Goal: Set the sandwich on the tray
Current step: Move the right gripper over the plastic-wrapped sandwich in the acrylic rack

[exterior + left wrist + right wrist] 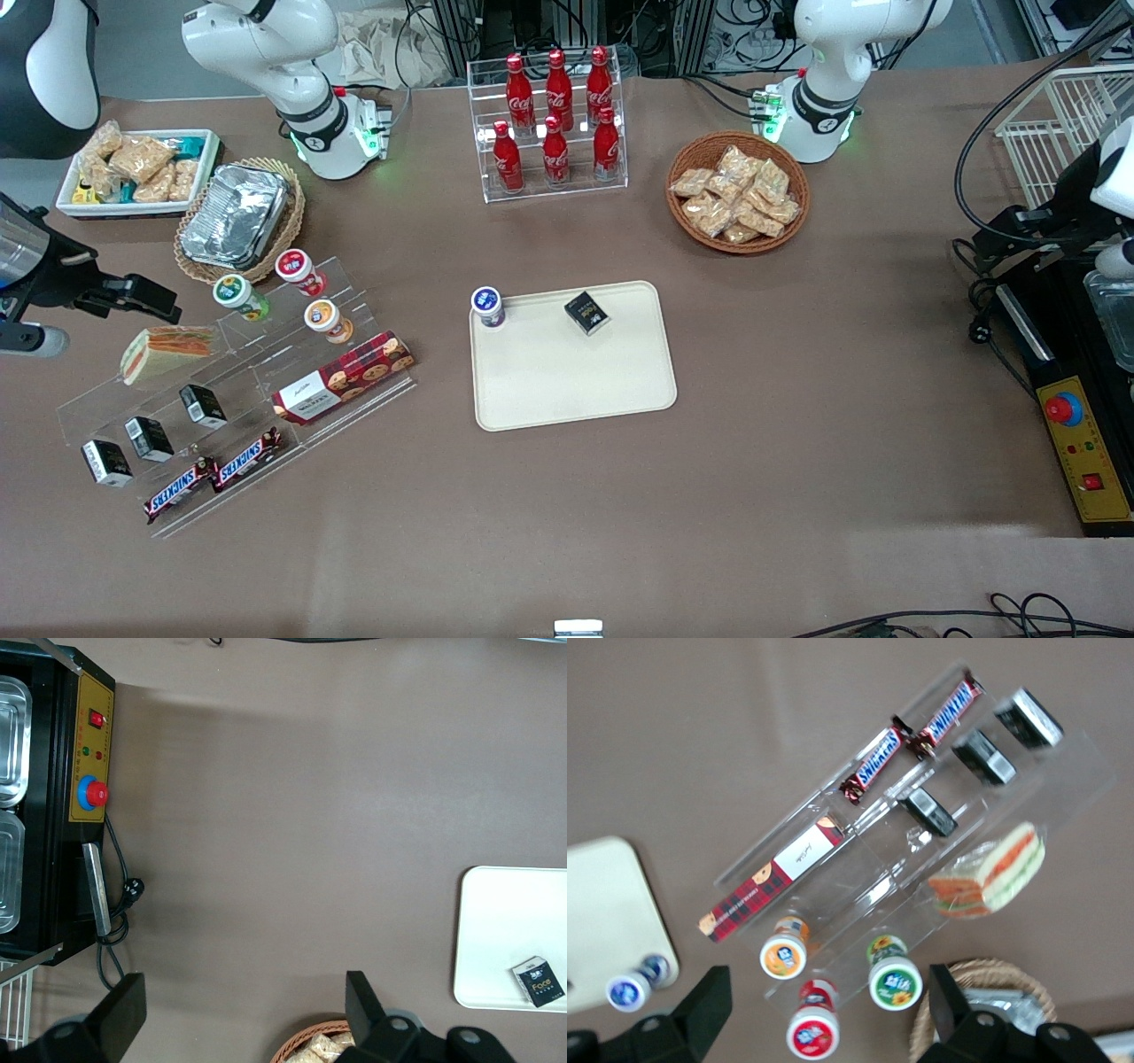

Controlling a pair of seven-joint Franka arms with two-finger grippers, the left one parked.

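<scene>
The sandwich (168, 347), a clear-wrapped wedge with orange, red and green layers, lies on the top step of a clear stepped rack (239, 390) toward the working arm's end of the table. It also shows in the right wrist view (990, 873). My right gripper (151, 301) hovers open and empty above the table beside the sandwich, slightly farther from the front camera. In its own view the gripper (828, 1010) hangs over the small cups. The cream tray (567, 381) lies mid-table, holding a blue-lidded cup (487, 306) and a small black box (586, 312). The tray also shows in both wrist views (602, 912) (505, 939).
The rack also holds three small cups (301, 270), a red cookie box (344, 377), Snickers bars (213, 474) and black boxes (151, 439). A foil container (235, 215) in a wicker basket and a white snack bin (137, 168) stand nearby. Farther off stand a cola rack (554, 124) and a basket of packets (737, 190).
</scene>
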